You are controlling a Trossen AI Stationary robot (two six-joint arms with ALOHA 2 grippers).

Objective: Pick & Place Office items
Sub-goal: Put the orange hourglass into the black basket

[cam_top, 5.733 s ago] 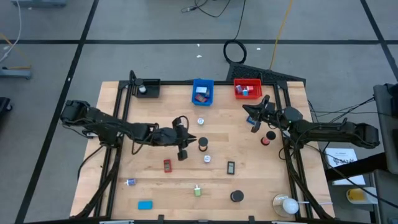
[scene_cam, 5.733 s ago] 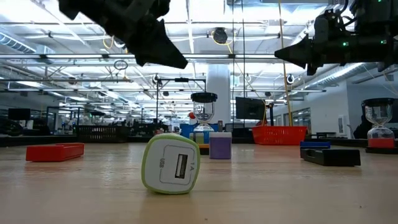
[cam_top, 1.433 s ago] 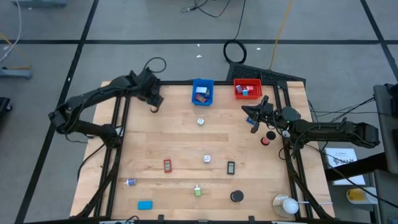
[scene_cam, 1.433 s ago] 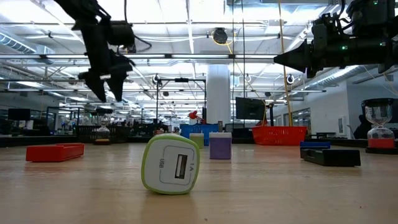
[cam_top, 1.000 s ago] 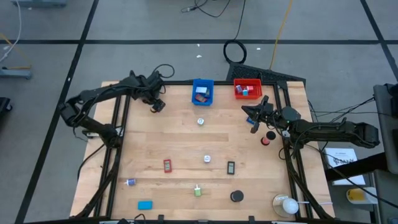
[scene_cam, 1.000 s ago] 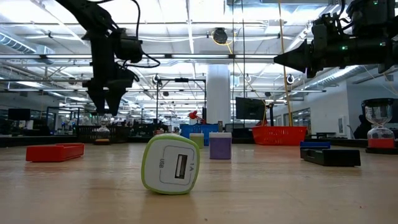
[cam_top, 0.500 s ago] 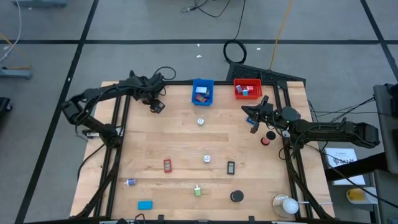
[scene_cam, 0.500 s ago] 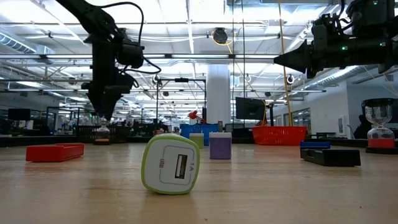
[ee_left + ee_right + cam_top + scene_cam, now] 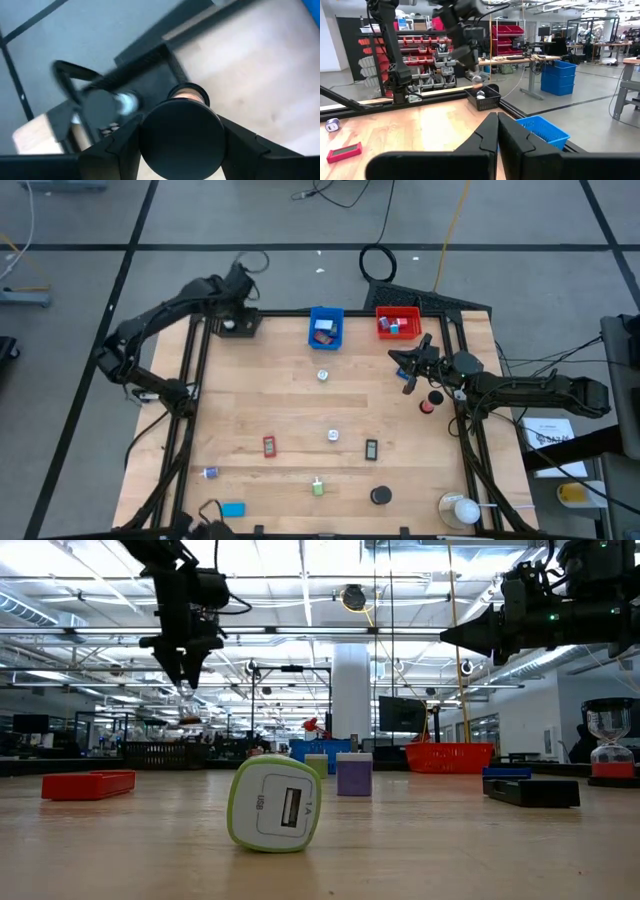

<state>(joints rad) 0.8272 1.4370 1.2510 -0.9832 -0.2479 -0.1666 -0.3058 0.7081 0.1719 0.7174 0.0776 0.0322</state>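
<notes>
left hand [image 9: 232, 292] sits above the black bin [image 9: 238, 325] at the surface's far left corner, fingers pointing down in low view [image 9: 186, 668], clamped on a small hourglass-type item [image 9: 189, 705] w/ dark round caps. left wrist view shows the item's black cap [image 9: 181, 141] between the fingers, w/ the black bin below and another roundish piece [image 9: 102, 106] inside it.

right hand [image 9: 408, 373] hovers over the right side of the surface [image 9: 300, 405], just in front of the red bin [image 9: 398, 323], fingers pressed together [image 9: 497, 132], nothing in them.

office items, outward from there: hourglass w/ red sand [image 9: 428, 406] and dark round caps just beside the right hand; small pieces inside the blue bin [image 9: 325, 327] and red bin; whitish round piece [image 9: 323, 375] in front of the blue bin; mid-surface a white piece [image 9: 333, 436], red flat block [image 9: 269, 446] and black flat block [image 9: 371, 448]; nearer the front edge a small blue-ish piece [image 9: 210, 473], green-white charger cube [image 9: 317, 487], blue block [image 9: 234, 509] and black disc [image 9: 380, 496]. white roundish object in clear holder [image 9: 459, 509] at the front right corner.
</notes>
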